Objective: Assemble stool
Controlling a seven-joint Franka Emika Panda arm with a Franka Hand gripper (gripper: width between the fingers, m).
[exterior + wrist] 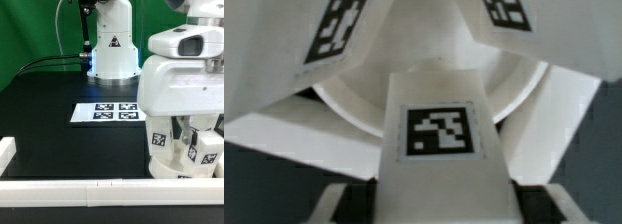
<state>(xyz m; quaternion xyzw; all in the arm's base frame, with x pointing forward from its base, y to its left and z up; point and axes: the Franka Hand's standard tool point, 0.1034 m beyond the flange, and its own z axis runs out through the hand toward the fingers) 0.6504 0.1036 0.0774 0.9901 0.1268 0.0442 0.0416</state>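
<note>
Arm low at the table's near edge, about 4 o'clock in the exterior view. The gripper (191,150) sits among tagged white stool parts, just inside the white border rail (60,187). The marker board (106,112) lies flat at centre table, well apart from the work.

Wrist view: a tagged leg (441,140) runs straight up the middle, its base between the two dark fingertips (343,204) — they look pinched onto it, one either side. Beyond it the round seat (519,92), with two more tagged legs (335,40) at 11 and 1 o'clock that appear already seated.

Risks, as judged:
- leg tilted at the socket — it jams or cross-seats
- push or twist shifts the unclamped seat away from the rail
- grip near the leg's end — slip under load
</note>
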